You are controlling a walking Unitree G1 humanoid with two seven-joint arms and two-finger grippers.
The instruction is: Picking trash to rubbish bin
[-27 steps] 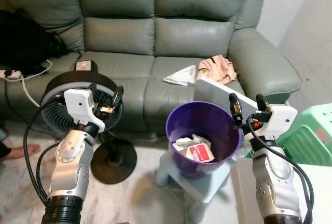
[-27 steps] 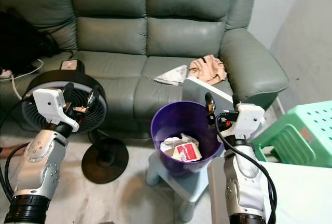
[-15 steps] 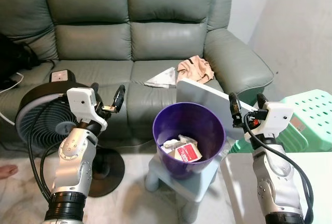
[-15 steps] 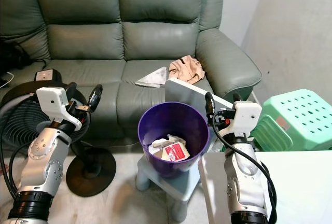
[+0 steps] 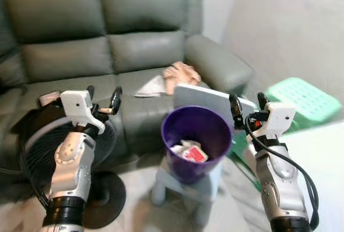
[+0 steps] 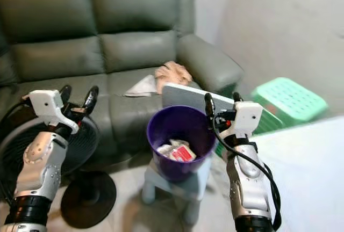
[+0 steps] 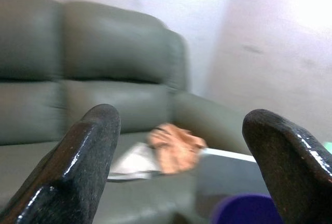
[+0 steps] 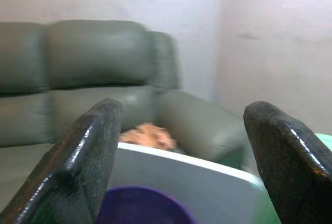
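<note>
On the far left, a round black floor fan with a wire grille (image 5: 37,146) stands on the pale floor in front of a grey-green leather sofa (image 5: 107,55). Just above the fan, the left gripper (image 5: 102,96) hovers with its two black fingers spread apart and nothing between them. Farther along the sofa seat lie a flat pale sheet of paper (image 5: 150,86) and, touching it, a crumpled peach-coloured cloth (image 5: 181,73). Before the sofa, a purple plastic rubbish bin (image 5: 196,142) sits on a small light-blue chair (image 5: 185,186); crumpled white and red packaging trash (image 5: 188,151) rests at its bottom. The chair's blue-grey backrest rises behind the bin's rim. Just right of the bin, the right gripper (image 5: 244,103) is held up, fingers parted and empty. Beyond it stands a green perforated plastic stool (image 5: 303,96)
</note>
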